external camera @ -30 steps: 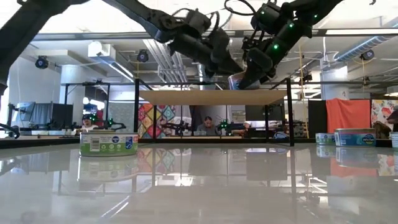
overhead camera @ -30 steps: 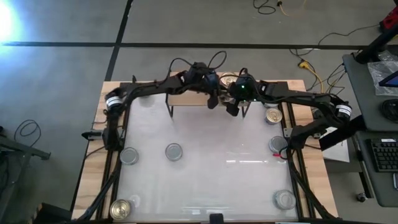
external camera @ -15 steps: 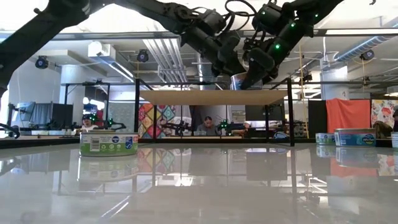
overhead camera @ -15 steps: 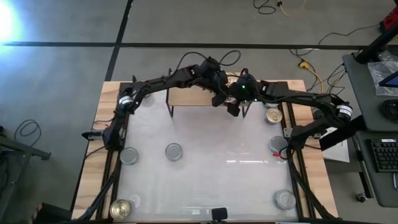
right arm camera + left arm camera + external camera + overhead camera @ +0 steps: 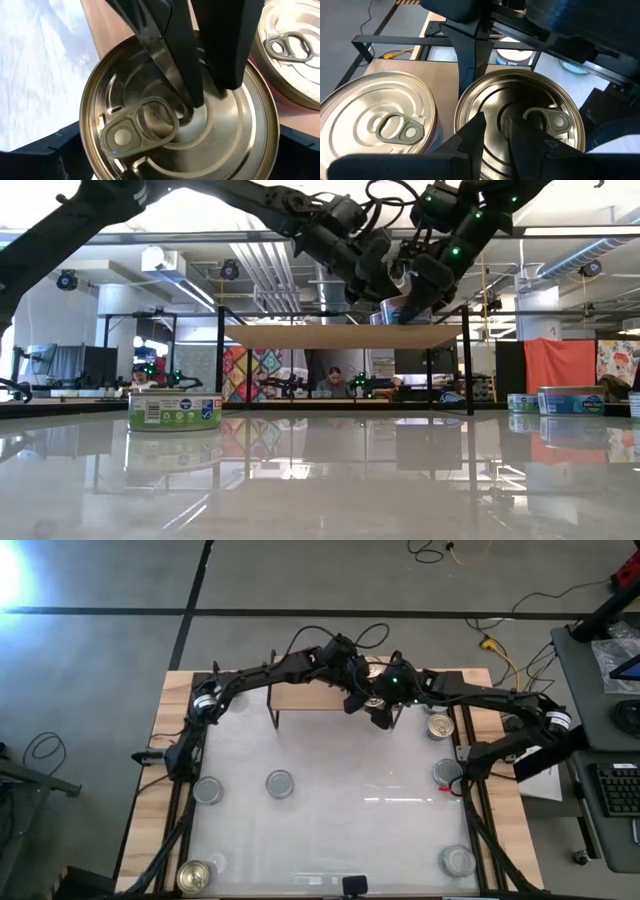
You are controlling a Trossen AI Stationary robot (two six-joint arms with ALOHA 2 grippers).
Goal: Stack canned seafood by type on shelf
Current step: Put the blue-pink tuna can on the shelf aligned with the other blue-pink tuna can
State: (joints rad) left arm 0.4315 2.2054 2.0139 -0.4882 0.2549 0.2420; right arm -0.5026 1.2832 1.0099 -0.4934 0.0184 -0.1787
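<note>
A gold pull-ring tin (image 5: 177, 117) is gripped by the right end effector (image 5: 380, 712) on the shelf (image 5: 300, 698), beside another gold tin (image 5: 377, 122). The left end effector (image 5: 492, 132) is pressed onto its lid, fingers nearly closed.

a white table (image 5: 330, 820) is seen bearing a low wooden shelf (image 5: 305, 698) at its far edge and six tins (image 5: 280, 783) scattered near its sides. two gold-topped tins (image 5: 380, 125) are seen side by side on the shelf.
</note>
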